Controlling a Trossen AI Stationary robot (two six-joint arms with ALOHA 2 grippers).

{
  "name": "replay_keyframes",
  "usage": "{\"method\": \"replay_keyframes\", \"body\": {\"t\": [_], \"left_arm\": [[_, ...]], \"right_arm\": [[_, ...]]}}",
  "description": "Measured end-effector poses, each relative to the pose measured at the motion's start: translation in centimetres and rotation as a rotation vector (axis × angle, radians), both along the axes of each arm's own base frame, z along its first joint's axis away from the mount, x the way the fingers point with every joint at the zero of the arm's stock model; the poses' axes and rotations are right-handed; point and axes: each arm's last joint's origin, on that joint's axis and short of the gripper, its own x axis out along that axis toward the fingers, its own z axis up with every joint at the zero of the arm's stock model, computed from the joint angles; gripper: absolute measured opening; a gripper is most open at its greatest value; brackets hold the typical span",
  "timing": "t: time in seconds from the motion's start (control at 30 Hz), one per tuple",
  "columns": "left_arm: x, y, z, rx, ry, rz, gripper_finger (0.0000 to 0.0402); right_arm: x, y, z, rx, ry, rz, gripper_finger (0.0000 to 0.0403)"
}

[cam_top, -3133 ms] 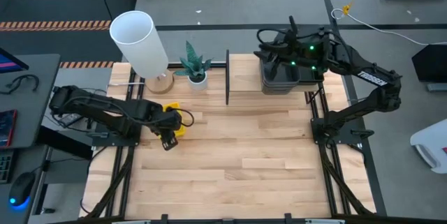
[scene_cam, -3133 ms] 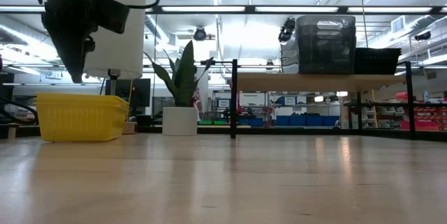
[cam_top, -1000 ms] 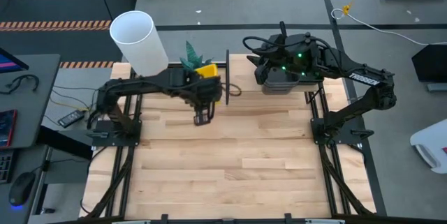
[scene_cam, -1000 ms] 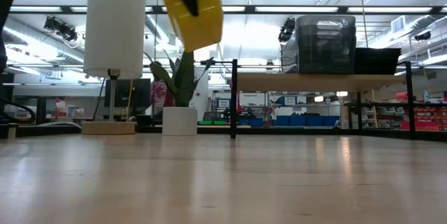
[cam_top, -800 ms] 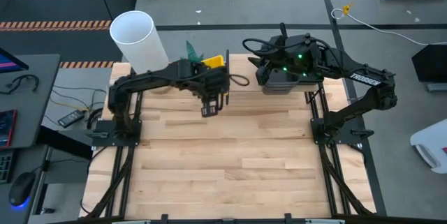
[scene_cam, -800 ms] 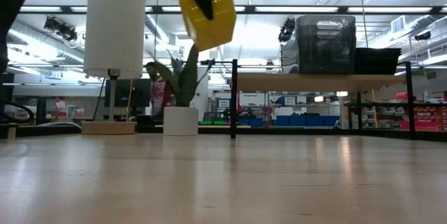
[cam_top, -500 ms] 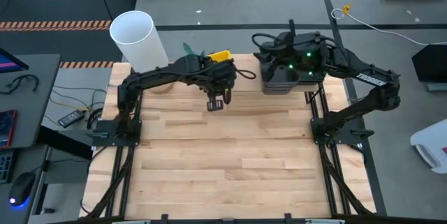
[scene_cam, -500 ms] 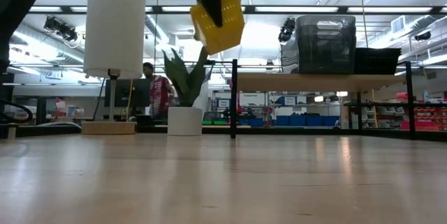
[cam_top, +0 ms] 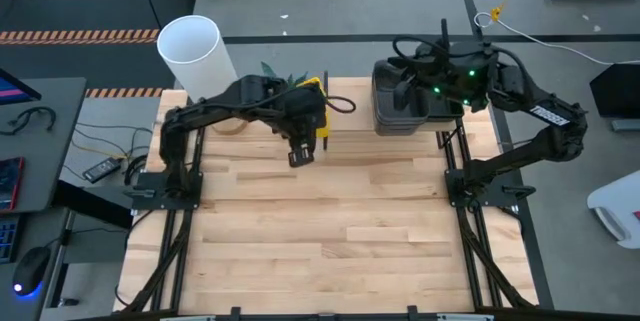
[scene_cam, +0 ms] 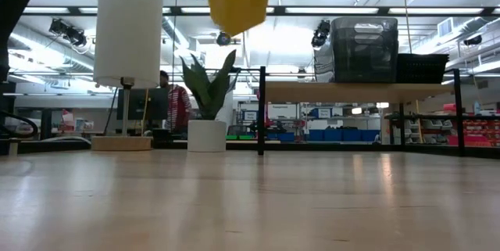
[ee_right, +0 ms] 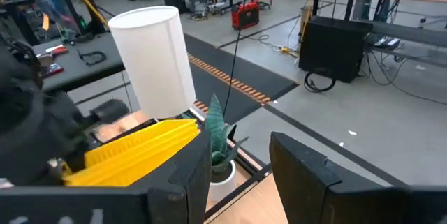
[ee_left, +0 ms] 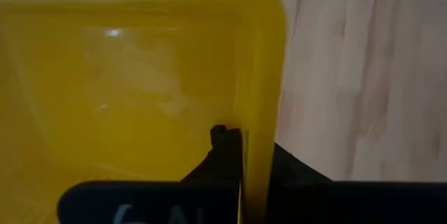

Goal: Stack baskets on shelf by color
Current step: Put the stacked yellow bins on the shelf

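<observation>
A yellow basket (scene_cam: 237, 1) hangs high above the table's far middle, just left of the shelf (scene_cam: 351, 91). My left gripper (ee_left: 253, 155) is shut on it; in the high view the gripper (cam_top: 310, 126) sits beside the shelf's left post, with the basket (cam_top: 313, 86) partly under the arm. Stacked grey and black mesh baskets (scene_cam: 363, 48) and a low black basket (scene_cam: 422, 67) stand on the shelf board (cam_top: 350, 111). My right gripper (ee_right: 251, 175) is open with nothing between its fingers, raised over the shelf's baskets (cam_top: 400, 73). My left gripper pinches the yellow basket's side wall just below its rim (ee_left: 260, 123), near a rounded corner. One finger (ee_left: 225, 147) is inside the basket and the other (ee_left: 290, 168) outside. The fingers slant down from above. The basket hangs tilted, lifted clear of the table.
A tall white cylinder (cam_top: 197, 59) on a wooden foot and a potted plant (scene_cam: 207, 102) stand at the far left, close to the carried basket. The shelf's black upright post (scene_cam: 262, 110) rises just right of the plant. The near half of the tabletop (cam_top: 330, 241) is bare wood.
My left gripper has carried the yellow basket up and toward the table's right edge, nearer the shelf's left post; the basket has tipped as it rose and stays clear of the table. My right gripper has drawn back toward the table's right edge, still open.
</observation>
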Motion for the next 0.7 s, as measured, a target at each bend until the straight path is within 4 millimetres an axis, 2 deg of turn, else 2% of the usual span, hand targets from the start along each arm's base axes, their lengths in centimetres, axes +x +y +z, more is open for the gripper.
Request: {"method": "replay_keyframes", "body": {"t": [0.1, 0.23, 0.33, 0.57, 0.7], "left_arm": [[0.0, 0.1, 1.0, 0.02, -0.084, 0.016, 0.0014], [1.1, 0.4, 1.6, 0.072, -0.197, 0.003, 0.0014], [2.6, 1.1, 1.2, 0.108, -0.289, -0.016, 0.0014], [5.4, 3.7, -2.7, 0.13, -0.351, 0.042, 0.0015], [6.5, 4.4, -5.9, 0.113, -0.344, 0.07, 0.0015]], "right_arm": [[0.0, 0.0, 0.0, -0.001, -0.002, -0.002, 0.015], [0.1, 0.0, 0.0, -0.001, -0.002, -0.001, 0.015], [0.3, -0.1, -0.1, 0.001, 0.004, 0.0, 0.015], [0.4, 0.5, -0.1, 0.007, 0.002, 0.028, 0.015], [0.5, 0.9, -0.2, 0.016, 0.001, 0.047, 0.015]]}}
